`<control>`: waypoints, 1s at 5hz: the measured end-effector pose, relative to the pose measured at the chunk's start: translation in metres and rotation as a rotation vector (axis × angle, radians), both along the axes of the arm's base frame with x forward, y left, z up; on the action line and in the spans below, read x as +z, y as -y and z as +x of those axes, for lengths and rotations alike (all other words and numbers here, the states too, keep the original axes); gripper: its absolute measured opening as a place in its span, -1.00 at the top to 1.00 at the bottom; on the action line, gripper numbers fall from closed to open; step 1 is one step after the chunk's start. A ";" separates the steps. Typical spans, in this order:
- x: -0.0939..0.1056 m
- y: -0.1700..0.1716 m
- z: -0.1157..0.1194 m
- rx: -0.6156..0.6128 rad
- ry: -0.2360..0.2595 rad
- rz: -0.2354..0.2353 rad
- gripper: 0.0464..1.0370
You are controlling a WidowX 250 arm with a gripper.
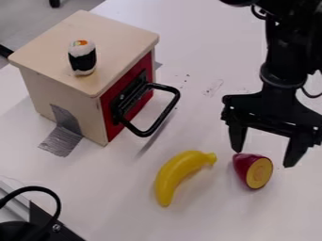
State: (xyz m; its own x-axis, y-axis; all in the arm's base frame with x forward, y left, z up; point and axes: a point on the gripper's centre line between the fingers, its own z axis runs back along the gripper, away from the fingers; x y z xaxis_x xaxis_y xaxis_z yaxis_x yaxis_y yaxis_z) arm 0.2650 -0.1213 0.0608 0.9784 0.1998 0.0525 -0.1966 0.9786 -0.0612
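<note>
A: Surface first?
B: White, smooth-looking tabletop (119, 202), a few dark specks and scuffs past the gripper. Grey floor (35, 16) beyond.
A: Hand state?
B: Black two-finger gripper (262, 158), fingers spread, nothing clamped.
A: Nearest thing?
B: Dark-red toy fruit half with a yellow cut face (258, 173). Low between the fingertips, nearer one of them. Contact: can't tell.
A: Handling?
B: My guess: light, stiff plastic or painted wood, not fragile. Rounded skin could slip. I'd take it across the widest part, pads low, clear of the tapered end.
A: Next out?
B: Curved yellow toy banana (178, 175), just beside the fruit half, on the view's left of the gripper.
A: Beyond?
B: Well apart from the gripper, farther left: pale wooden box with a red front (108, 112) and black loop handle (164, 116). White-and-black toy sushi roll (82, 57) upright on its lid. Silver-grey tape (61, 141) runs from box side to tabletop.
A: Edge clutter?
B: Black cable (31, 188), lower left corner, far side of the banana from the gripper.
</note>
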 end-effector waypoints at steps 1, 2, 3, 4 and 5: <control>-0.017 -0.006 0.002 0.127 -0.057 0.008 -0.92; -0.026 -0.009 0.008 0.186 -0.070 0.034 -0.92; -0.033 -0.010 0.009 0.232 -0.076 0.042 -0.92; -0.040 -0.007 0.011 0.256 -0.098 0.041 -0.92; -0.046 -0.004 0.007 0.277 -0.137 0.028 -0.92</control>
